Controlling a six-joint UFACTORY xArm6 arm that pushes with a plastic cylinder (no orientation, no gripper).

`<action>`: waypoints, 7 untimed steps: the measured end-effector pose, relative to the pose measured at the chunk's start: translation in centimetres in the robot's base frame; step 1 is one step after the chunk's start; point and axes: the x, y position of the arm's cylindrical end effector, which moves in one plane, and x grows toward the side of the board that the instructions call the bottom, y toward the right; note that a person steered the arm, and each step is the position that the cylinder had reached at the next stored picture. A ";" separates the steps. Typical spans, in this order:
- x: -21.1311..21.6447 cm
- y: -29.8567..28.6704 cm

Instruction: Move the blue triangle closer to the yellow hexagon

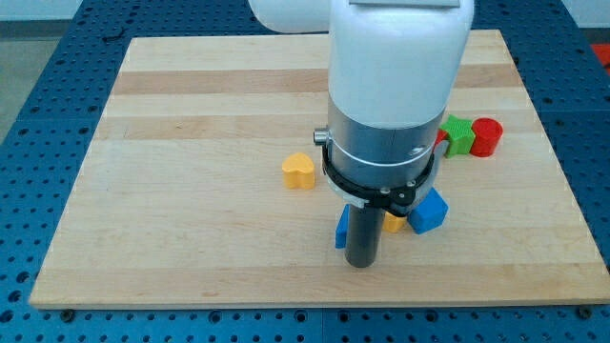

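My tip rests on the board near the view's bottom centre, under the large white arm. A small blue block, mostly hidden by the rod, pokes out at the rod's left side and seems to touch it; its shape cannot be made out. A yellow block shows only as a sliver just right of the rod. A larger blue block lies right of that yellow sliver, touching or nearly touching it.
A yellow heart-shaped block lies left of the arm. A green block and a red cylinder stand side by side at the view's right. The wooden board ends close below my tip.
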 end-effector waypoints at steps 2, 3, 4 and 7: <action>-0.1 -1.3; -0.4 -2.0; -0.6 -2.4; -1.5 -2.4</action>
